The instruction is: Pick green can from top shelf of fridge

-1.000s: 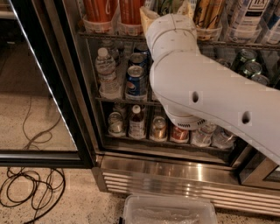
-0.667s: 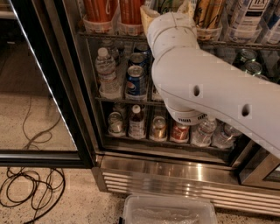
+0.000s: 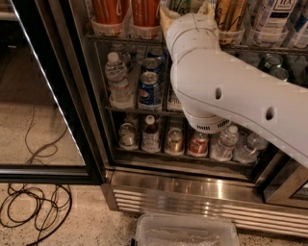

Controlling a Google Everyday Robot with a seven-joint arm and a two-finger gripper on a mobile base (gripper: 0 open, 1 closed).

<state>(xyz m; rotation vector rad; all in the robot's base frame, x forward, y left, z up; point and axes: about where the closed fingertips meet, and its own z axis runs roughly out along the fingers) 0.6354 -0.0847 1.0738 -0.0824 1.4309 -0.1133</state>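
Observation:
The green can (image 3: 186, 5) stands on the top shelf (image 3: 120, 39) of the fridge (image 3: 192, 185), between orange-red tall cans (image 3: 144, 9) on its left and a gold-brown tall can (image 3: 230, 12) on its right. Only its lower part shows at the frame's top edge. My gripper (image 3: 187, 10) is up at the can, with tan parts on both sides of it. My white arm (image 3: 226, 91) reaches in from the lower right and hides the middle of the racks.
The lower racks hold a water bottle (image 3: 117, 77), a blue soda can (image 3: 149, 89), short cans and more bottles. The open black-framed glass door (image 3: 48, 173) stands at the left. Cables (image 3: 33, 211) lie on the floor. A clear plastic bin (image 3: 187, 233) sits below the fridge.
My forearm has risen slightly. The gripper stays at the green can on the top shelf, and nothing else has moved.

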